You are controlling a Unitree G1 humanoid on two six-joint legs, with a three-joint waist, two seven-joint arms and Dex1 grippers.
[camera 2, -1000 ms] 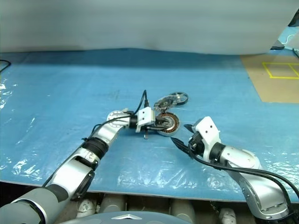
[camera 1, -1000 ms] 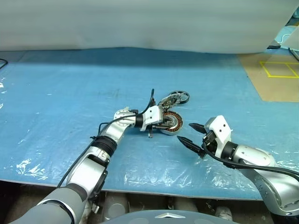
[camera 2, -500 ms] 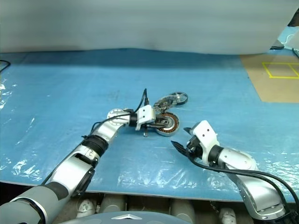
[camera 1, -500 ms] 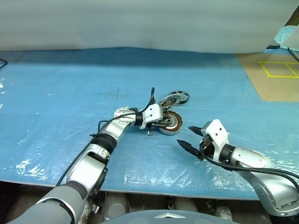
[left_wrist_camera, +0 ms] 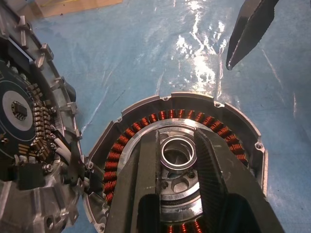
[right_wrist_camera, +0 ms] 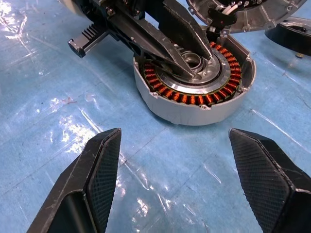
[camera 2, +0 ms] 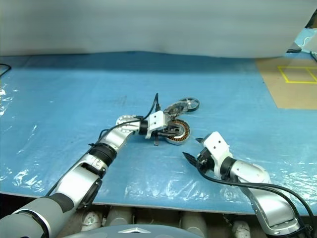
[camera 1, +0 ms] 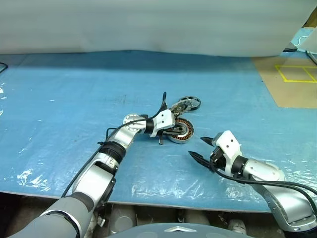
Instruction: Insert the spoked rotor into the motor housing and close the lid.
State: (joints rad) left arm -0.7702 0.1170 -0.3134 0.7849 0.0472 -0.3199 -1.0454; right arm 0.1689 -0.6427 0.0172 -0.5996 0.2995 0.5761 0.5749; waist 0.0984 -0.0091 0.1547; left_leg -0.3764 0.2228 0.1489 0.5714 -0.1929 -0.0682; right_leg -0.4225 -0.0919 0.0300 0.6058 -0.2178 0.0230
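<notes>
The motor housing [camera 1: 181,131], a silver-grey cup with copper windings [right_wrist_camera: 192,98], lies on the blue sheet at mid-table. My left gripper [left_wrist_camera: 176,137] reaches in from the left, shut on the silver ring of the housing's hub [left_wrist_camera: 178,153]. A lid [left_wrist_camera: 29,121] with a circuit board leans tilted against the housing's far side, joined to it by wires. The spoked rotor [camera 1: 190,102] lies flat just behind the lid. My right gripper [camera 1: 196,147] hovers open, with nothing between its fingers, a short way in front and to the right of the housing, pointing at it.
A crinkled blue plastic sheet [camera 1: 74,99] covers the table; its front edge [camera 1: 148,202] runs close below my arms. At the back right is a brown board [camera 1: 292,84] with yellow tape lines. A pale curtain [camera 1: 148,25] closes off the back.
My right gripper has sunk a little toward the sheet, still open. The left gripper and the housing have stayed where they were.
</notes>
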